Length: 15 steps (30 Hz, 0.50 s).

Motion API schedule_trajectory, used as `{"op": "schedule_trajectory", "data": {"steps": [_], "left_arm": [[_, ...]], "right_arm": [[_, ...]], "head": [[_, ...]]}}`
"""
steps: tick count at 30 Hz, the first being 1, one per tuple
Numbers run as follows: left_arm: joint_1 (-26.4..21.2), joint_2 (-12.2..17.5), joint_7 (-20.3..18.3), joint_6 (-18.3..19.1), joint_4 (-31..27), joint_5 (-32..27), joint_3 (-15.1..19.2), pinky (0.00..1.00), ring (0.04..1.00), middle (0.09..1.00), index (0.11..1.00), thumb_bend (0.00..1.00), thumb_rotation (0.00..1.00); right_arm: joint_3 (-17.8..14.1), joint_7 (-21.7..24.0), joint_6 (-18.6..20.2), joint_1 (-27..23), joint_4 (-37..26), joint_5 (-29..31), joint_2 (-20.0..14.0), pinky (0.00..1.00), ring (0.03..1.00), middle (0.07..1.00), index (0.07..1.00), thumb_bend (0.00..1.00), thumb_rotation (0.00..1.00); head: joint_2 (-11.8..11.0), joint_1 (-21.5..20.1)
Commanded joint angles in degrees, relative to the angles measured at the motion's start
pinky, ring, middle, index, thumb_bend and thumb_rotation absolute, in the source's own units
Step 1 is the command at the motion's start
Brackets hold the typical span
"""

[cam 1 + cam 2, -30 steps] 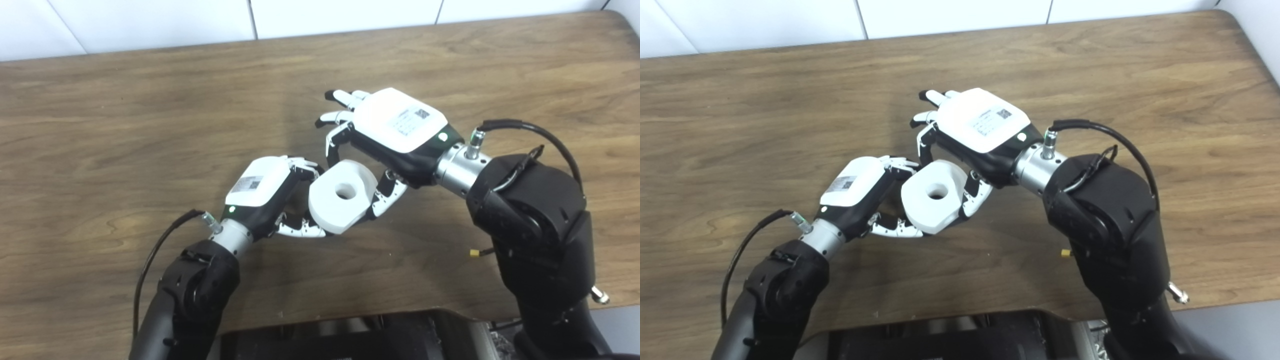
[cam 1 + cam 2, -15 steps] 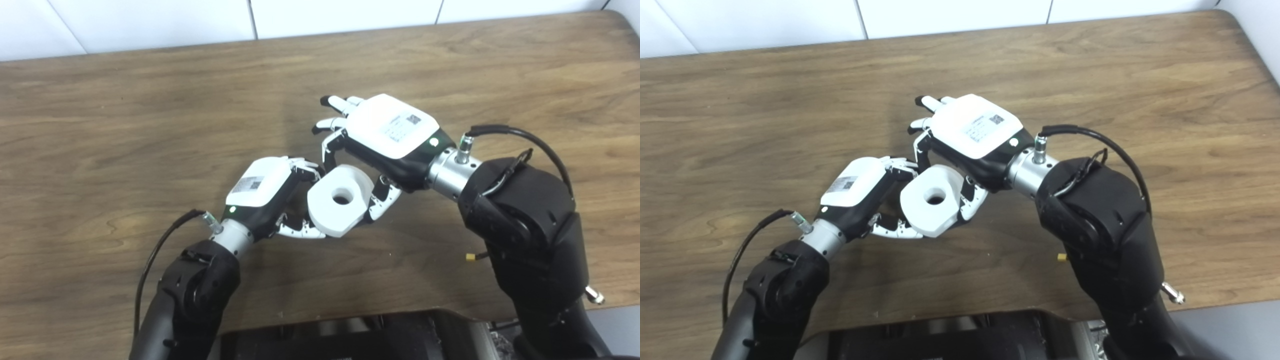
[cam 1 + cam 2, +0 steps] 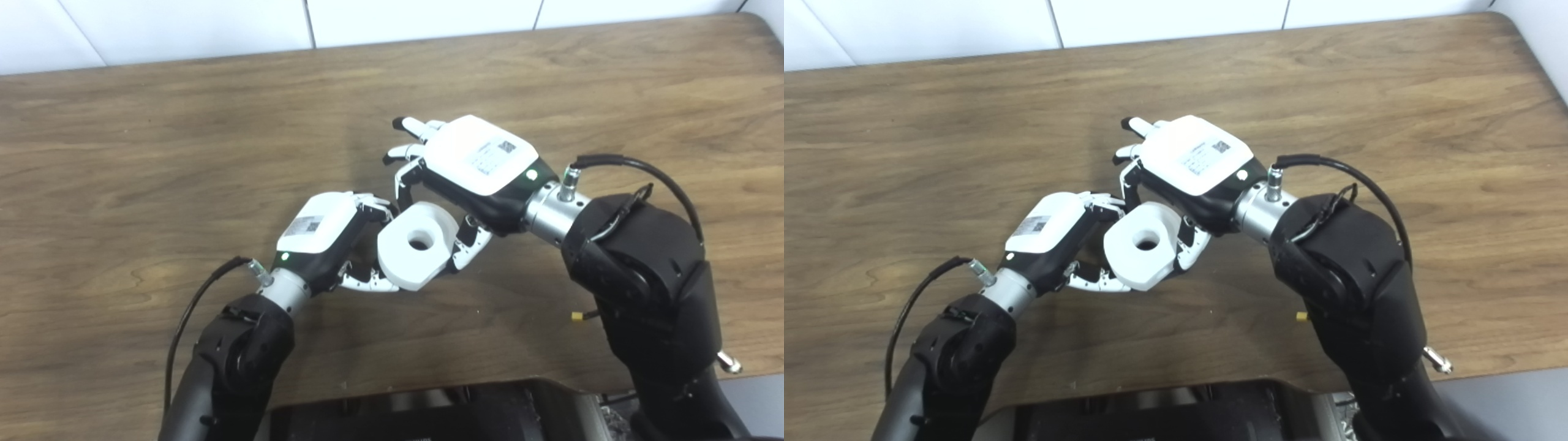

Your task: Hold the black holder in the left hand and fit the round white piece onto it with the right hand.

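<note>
— What lies under it all?
— A brown wood-grain table. Above its middle, the right hand pinches the round white piece with a centre hole between thumb and a curled finger, other fingers spread.
— And the left hand?
— Curled against the piece's left side, its fingers closed beneath it. The black holder is hidden; whether it is gripped, I cannot tell.

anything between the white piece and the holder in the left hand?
Nothing visible stands between them. The round white piece, gripped by the right hand, sits right against the left hand. The black holder itself is hidden behind that hand and the piece, so the actual fit cannot be checked.
</note>
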Motion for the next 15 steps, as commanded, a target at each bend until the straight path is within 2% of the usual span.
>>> {"op": "schedule_trajectory", "data": {"steps": [1, 2, 4, 8, 11, 13, 15], "left_arm": [[-1.03, -0.31, 0.18, -0.10, -0.96, 0.26, -0.28, 0.92, 0.861, 0.797, 0.487, 0.52, 0.06], [-1.04, -0.31, 0.08, -0.03, -1.03, 0.32, -0.29, 0.92, 0.862, 0.799, 0.487, 0.52, 0.06], [-0.99, -0.34, 0.42, -0.30, -0.94, 0.04, -0.22, 0.91, 0.860, 0.797, 0.487, 0.52, 0.06], [-0.96, -0.21, 0.52, -0.51, -0.81, 0.07, -0.26, 0.91, 0.860, 0.797, 0.487, 0.52, 0.06], [-1.12, -0.15, 0.37, -0.44, -0.69, 0.13, -0.29, 0.92, 0.859, 0.795, 0.487, 0.52, 0.06], [-1.18, -0.07, 0.23, -0.41, -0.73, 0.30, -0.34, 0.92, 0.861, 0.796, 0.487, 0.52, 0.06], [-1.26, 0.01, 0.45, -0.66, -0.49, 0.29, -0.35, 0.91, 0.859, 0.794, 0.487, 0.52, 0.06]], "right_arm": [[0.05, -0.31, -1.39, -1.68, -1.37, -0.45, -0.35, 0.95, 0.993, 0.868, 0.627, 0.76, 0.20], [0.13, -0.29, -1.57, -1.73, -1.44, -0.72, -0.36, 0.97, 0.997, 0.873, 0.674, 0.84, 0.24], [0.07, -0.21, -1.51, -1.79, -1.68, -0.91, -0.23, 0.99, 1.000, 0.880, 0.713, 0.89, 0.28], [-0.02, 0.28, -1.36, -1.91, -1.94, -1.26, -0.08, 1.00, 1.000, 0.900, 0.756, 0.97, 0.35], [-0.07, 0.00, -1.75, -1.88, -1.74, -1.17, -0.27, 1.00, 1.000, 0.923, 0.806, 0.99, 0.38], [-0.10, -0.74, -2.39, -1.71, -1.65, -1.28, -0.32, 1.00, 1.000, 0.955, 0.887, 1.00, 0.39], [-0.25, -1.34, -2.94, -1.52, -1.44, -1.39, -0.20, 1.00, 1.000, 0.975, 0.926, 1.00, 0.39]], "head": [[0.08, -0.05], [0.12, -0.05], [0.12, -0.05], [0.04, -0.04], [-0.10, -0.06], [-0.10, -0.06], [-0.25, -0.01]]}}
